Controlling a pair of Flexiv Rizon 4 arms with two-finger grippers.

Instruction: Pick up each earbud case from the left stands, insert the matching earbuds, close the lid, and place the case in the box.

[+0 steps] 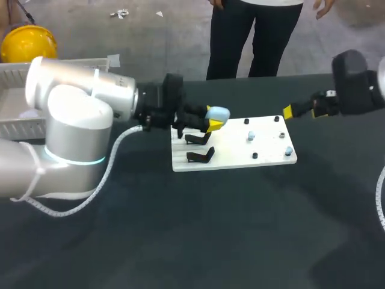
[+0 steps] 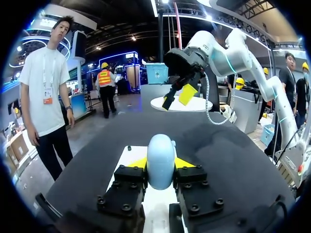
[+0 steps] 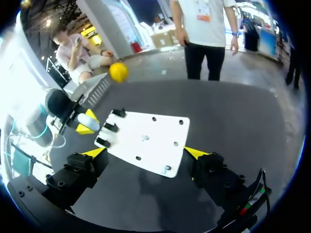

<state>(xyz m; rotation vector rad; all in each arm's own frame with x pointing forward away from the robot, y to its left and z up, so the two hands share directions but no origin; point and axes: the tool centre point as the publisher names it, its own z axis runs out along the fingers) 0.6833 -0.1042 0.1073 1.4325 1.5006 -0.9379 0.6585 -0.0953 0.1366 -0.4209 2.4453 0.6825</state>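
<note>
Over the left end of the board [image 1: 271,161], above the stands [image 1: 200,148]: holding the pale blue case [image 1: 218,113] in the left gripper [image 1: 213,121], both yellow fingers pressing its sides from left and right, nothing slack. Carrying it upright and clear of the stands, lid looking shut, probably so that the top is free for opening.

At the stands themselves: showing three black brackets in a row in the right wrist view, all seemingly bare; hiding the farthest behind the gripper in the head view.

On the board's right half: seating the small pale earbuds [image 1: 251,135] in their own spots, well apart from the stands and near the right arm, apparently splitting the work so that the left arm takes cases and the right takes earbuds.

Past the board's right end: hovering the right gripper [image 3: 145,153] with fingers spread wide and nothing between them, facing down on the board, likely waiting for the case to be presented.

At the far left of the table [image 1: 180,241]: standing the grey box [image 1: 18,120] beside the left arm, within easy reach for the final drop.

Judging the step in hand as case lifted, filling not yet begun.
</note>
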